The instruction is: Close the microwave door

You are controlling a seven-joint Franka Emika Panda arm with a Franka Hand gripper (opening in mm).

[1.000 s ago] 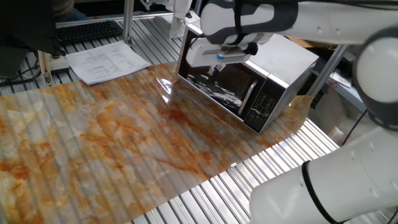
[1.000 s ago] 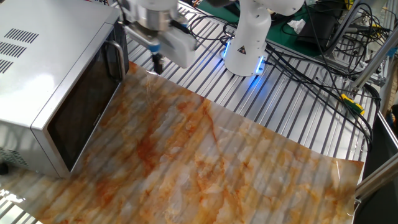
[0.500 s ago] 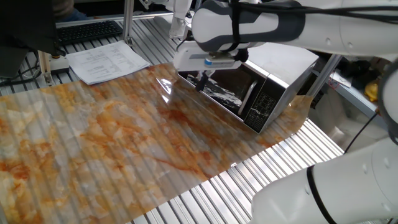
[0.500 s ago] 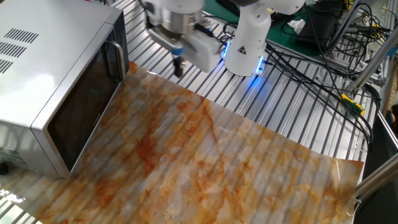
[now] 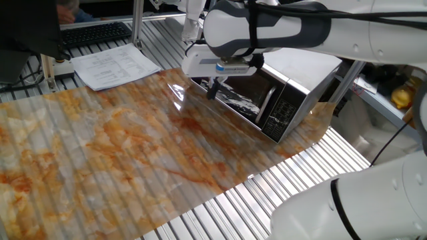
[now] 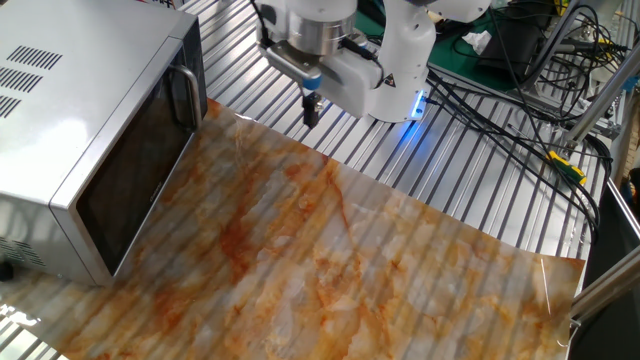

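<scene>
The white microwave (image 5: 303,67) stands at the back of the marbled mat, and in the other fixed view (image 6: 70,70) it is at the left. The microwave door (image 5: 235,93) with dark glass lies flush against the front, its silver bar handle (image 5: 269,105) next to the black button panel. The door (image 6: 140,170) and handle (image 6: 183,95) look the same from the other side. My gripper (image 6: 312,110) hangs in the air well clear of the door, past the handle side, fingers together and holding nothing. In one fixed view the gripper (image 5: 213,90) overlaps the door's left corner.
The orange marbled mat (image 5: 133,147) covers the slatted table. A stack of papers (image 5: 113,67) and a keyboard (image 5: 93,32) lie at the back left. The arm's base (image 6: 400,70) with a blue light and many cables (image 6: 510,90) are behind the mat.
My gripper has moved away from the microwave's handle side, across the mat's back edge toward the arm's base. The door has stayed flush against the microwave.
</scene>
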